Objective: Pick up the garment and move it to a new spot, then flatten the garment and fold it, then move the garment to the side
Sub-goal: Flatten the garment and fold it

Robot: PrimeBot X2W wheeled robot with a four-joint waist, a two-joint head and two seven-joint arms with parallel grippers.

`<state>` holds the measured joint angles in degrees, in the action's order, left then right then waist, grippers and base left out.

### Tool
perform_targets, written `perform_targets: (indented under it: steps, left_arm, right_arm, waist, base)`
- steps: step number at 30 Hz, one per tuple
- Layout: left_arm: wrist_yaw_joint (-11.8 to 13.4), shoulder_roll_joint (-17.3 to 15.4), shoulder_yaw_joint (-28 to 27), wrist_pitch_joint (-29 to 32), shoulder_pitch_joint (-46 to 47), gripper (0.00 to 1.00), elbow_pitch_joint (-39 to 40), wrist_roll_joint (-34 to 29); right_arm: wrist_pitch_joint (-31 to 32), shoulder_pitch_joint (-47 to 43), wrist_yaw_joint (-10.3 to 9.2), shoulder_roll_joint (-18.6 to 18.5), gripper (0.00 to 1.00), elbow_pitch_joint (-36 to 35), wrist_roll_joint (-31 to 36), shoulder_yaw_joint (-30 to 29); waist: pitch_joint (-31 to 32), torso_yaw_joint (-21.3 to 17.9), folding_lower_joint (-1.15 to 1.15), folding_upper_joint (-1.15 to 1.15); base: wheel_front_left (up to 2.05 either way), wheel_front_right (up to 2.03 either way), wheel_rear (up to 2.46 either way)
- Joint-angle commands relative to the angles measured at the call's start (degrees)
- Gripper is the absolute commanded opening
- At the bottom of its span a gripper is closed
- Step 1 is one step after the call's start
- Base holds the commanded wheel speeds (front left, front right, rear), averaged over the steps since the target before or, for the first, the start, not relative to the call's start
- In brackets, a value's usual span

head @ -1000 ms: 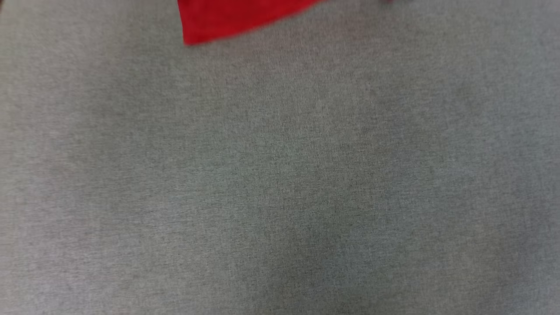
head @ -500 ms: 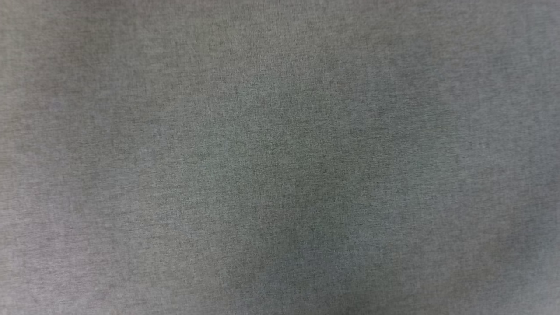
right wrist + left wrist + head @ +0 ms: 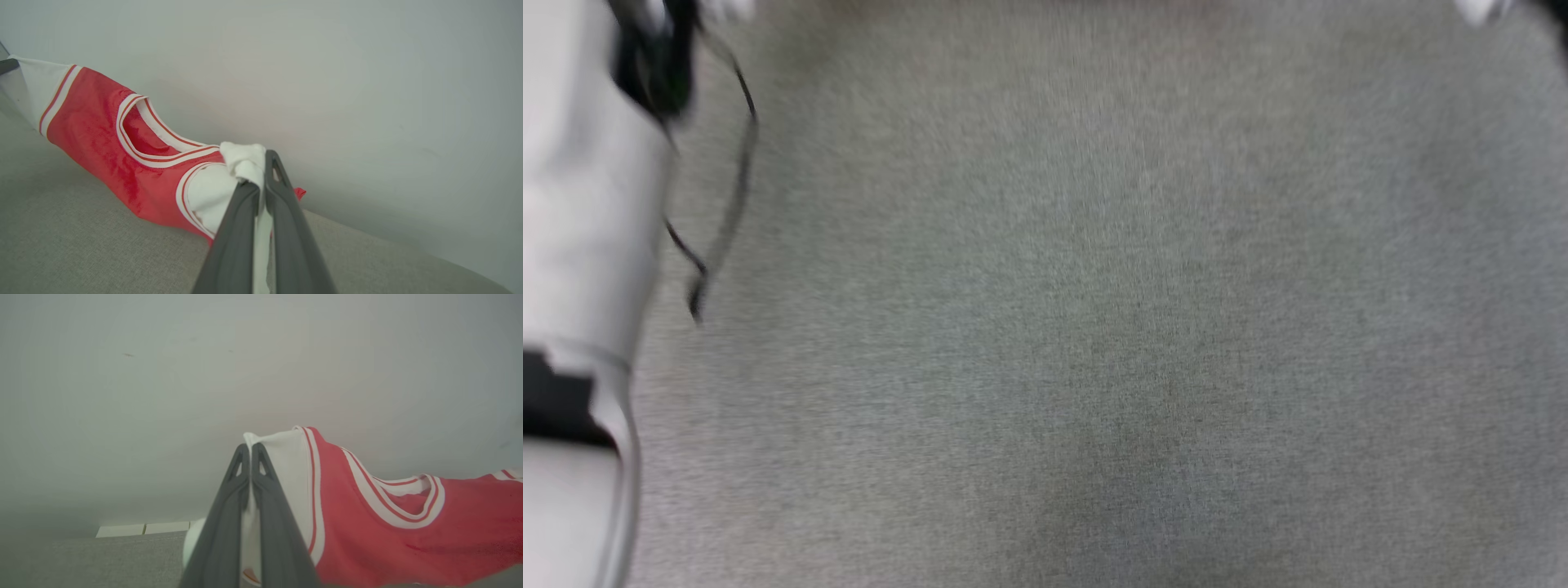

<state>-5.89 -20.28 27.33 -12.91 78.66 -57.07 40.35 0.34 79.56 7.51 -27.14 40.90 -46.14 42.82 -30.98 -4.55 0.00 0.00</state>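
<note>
The head view is blurred: a grey cloth-covered bench (image 3: 1094,327) spreads across it, with a pale forearm (image 3: 580,229) down the left edge and a thin black cable (image 3: 739,163) looping beside it. In the left wrist view, the left gripper (image 3: 250,447) has its fingers pressed together on the white sleeve of the shirt (image 3: 367,539), pinching a fold of cloth between them. The red body and striped collar stretch away to the right in front of a pale wall (image 3: 163,375), with the bench low at the left. In the right wrist view, the right gripper (image 3: 261,169) has its fingers clamped on the other white sleeve, bunched at the tips. From there the shirt runs taut to the upper left, where a dark fingertip holds the far sleeve. The shirt hangs spread between both grippers just over the bench; whether its lower edge touches the cloth cannot be told.
</note>
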Motion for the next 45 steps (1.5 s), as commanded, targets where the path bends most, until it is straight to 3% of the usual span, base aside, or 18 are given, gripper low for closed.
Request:
perform_targets:
  steps: [1, 7, 19, 30, 38, 39, 40, 41, 42, 45]
  left_arm:
    - [-0.3, -0.2, -0.3, -0.7, -4.0, 0.00, 0.6, 0.8]
    - [-0.5, -1.7, -1.0, -1.7, -19.0, 0.00, 5.0, 3.0]
    - [7.2, -7.2, -1.4, 0.7, -50.3, 0.00, 24.6, 4.9]
    - [19.4, -10.2, -2.5, 4.6, -76.6, 0.00, 45.5, 8.9]
    - [25.8, -10.2, -0.8, 5.5, -83.4, 0.00, 52.6, 6.9]
    - [26.3, -10.2, -0.8, 5.3, -83.5, 0.00, 53.0, 6.7]
    - [26.7, -10.0, -0.7, 5.1, -83.6, 0.00, 53.4, 6.5]
    - [27.0, -9.8, -0.6, 5.0, -83.6, 0.00, 53.9, 6.2]
    - [27.2, -9.7, -0.5, 4.9, -83.4, 0.00, 54.3, 6.0]
    - [27.9, -9.4, -0.1, 4.1, -82.3, 0.00, 55.2, 4.9]
  right_arm:
    - [-0.4, -3.9, -0.04, -1.2, 0.00, -1.6, -1.5, 0.2]
    - [0.8, -17.8, -0.03, -5.1, 0.00, -7.8, -5.4, 0.2]
    - [3.1, -44.7, -0.03, -8.3, 0.00, -15.4, -6.6, -5.3]
    - [7.5, -70.7, -0.03, -2.6, 0.00, -20.1, -2.6, -14.4]
    - [13.2, -84.6, -0.04, 2.3, 0.00, -23.8, 5.6, -22.9]
    - [14.2, -85.6, -0.04, 3.2, 0.04, -24.7, 6.0, -23.9]
    - [14.6, -86.2, -0.03, 3.7, 0.20, -25.9, 7.4, -24.8]
    - [15.0, -86.6, -0.03, 4.1, 0.82, -27.1, 8.3, -25.9]
    - [15.7, -86.9, -0.03, 4.7, 1.00, -28.3, 8.8, -26.9]
    - [15.6, -85.7, -0.03, 6.1, 1.00, -32.4, 11.9, -30.3]
  waist:
    - [4.9, 1.2, 0.00, 0.00]
    - [11.4, 1.7, 0.00, 0.00]
    - [22.3, 2.6, 0.00, 0.00]
    - [28.0, 2.7, 0.00, 0.00]
    - [28.9, 4.2, 0.00, 0.00]
    - [28.9, 4.3, 0.00, 0.00]
    - [28.9, 4.4, 0.00, 0.00]
    - [28.9, 4.5, 0.00, 0.00]
    - [28.8, 4.6, 0.00, 0.00]
    - [28.4, 5.1, 0.00, 0.00]
  base:
    - [0.00, 0.00, 0.00]
    - [0.00, 0.00, 0.00]
    - [0.00, 0.00, 0.00]
    - [0.00, 0.00, 0.00]
    - [0.00, 0.00, 0.00]
    - [0.00, 0.00, 0.00]
    - [0.00, 0.00, 0.00]
    - [0.00, 0.00, 0.00]
    - [0.00, 0.00, 0.00]
    - [0.00, 0.00, 0.00]
